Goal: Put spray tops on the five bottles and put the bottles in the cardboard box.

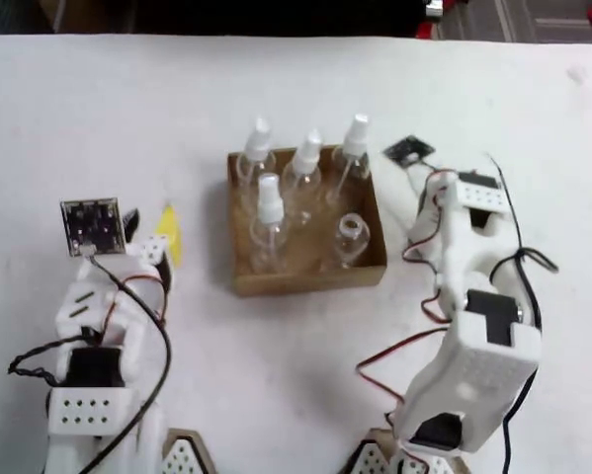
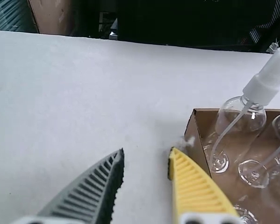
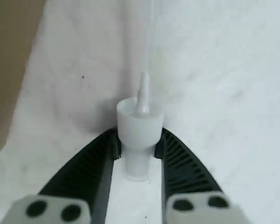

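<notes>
White spray top (image 3: 139, 133) sits gripped in right fingers (image 3: 183, 163), while left fingers (image 2: 196, 189) gape beside the cardboard box (image 2: 194, 134).

I see the shallow cardboard box (image 1: 305, 279) sitting open on the white table (image 1: 127, 118), with five clear bottles (image 1: 305, 180) standing upright inside it. Three line the far wall and a fourth bottle (image 1: 269, 235) stands nearer the front left; all four wear white tops. The fifth bottle (image 1: 351, 240), in the front right corner, has a bare open neck. The spray top (image 3: 140, 119), white with a thin dip tube pointing away, is clamped in my right pincer (image 3: 138, 136) over the table, just beside the box.
</notes>
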Action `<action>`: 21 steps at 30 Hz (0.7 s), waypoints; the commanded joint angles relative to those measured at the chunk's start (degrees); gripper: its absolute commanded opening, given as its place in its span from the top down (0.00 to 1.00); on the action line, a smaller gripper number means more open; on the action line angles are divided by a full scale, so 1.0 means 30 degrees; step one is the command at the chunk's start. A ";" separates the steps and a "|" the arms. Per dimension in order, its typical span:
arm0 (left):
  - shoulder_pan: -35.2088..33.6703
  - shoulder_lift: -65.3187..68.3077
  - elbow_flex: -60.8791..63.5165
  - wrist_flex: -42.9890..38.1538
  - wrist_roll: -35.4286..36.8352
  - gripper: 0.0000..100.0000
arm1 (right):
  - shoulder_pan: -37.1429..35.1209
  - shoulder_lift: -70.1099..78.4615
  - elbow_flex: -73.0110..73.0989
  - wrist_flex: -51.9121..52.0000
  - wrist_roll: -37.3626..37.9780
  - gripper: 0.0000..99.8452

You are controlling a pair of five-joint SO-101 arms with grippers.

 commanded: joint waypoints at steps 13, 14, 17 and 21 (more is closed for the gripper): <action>-0.0015 -0.0425 -0.0117 -0.0498 -0.0264 0.85 | 0.5026 -0.5524 -0.2491 0.4850 -1.1780 0.98; -0.0015 -0.0425 -0.0088 -0.0498 -0.0264 0.85 | 0.5289 -0.5875 -0.2462 0.5172 -1.2718 0.98; -0.0015 -0.0425 -0.0088 -0.0498 -0.0264 0.85 | 0.5817 -0.6462 -0.2462 0.5993 -1.6996 0.98; -0.0015 -0.0425 -0.0088 -0.0498 -0.0264 0.85 | 0.5875 -0.6462 -0.2462 0.7341 -2.2886 0.98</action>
